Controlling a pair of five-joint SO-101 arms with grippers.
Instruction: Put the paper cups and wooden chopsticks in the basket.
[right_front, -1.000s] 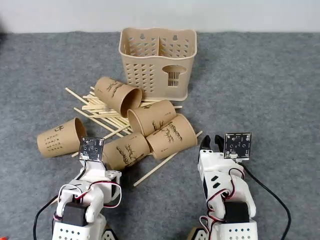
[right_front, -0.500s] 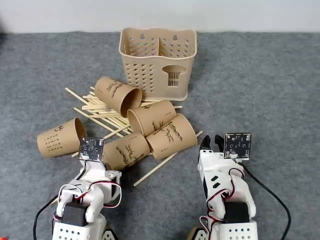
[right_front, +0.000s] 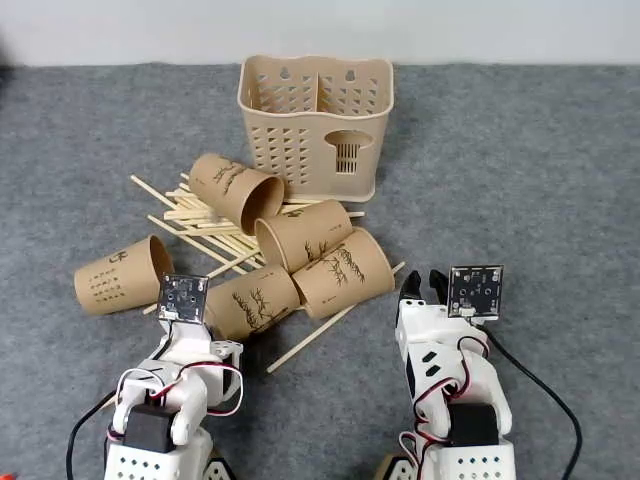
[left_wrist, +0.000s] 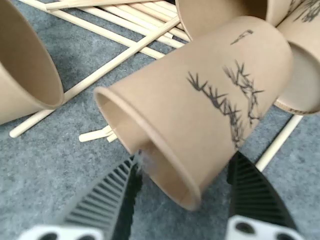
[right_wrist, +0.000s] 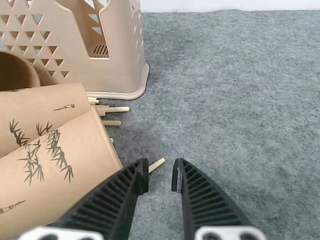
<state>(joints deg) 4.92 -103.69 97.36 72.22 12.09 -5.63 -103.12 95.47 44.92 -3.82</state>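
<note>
Grey felt table (right_front: 520, 150), basket (right_front: 300, 150) upright, paper cups (right_front: 120, 275) toppled, chopsticks (right_front: 195, 218) scattered

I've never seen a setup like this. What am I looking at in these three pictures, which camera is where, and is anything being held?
Two small robot arms sit at the near edge of a grey mat. The high view looks down from a fixed camera; the other two come from cameras on each arm's wrist. Five paper cups lie on their sides among loose wooden chopsticks, between the arms and an upright basket. The left gripper is open with one cup between its fingers. The right gripper is slightly open and empty.
</note>
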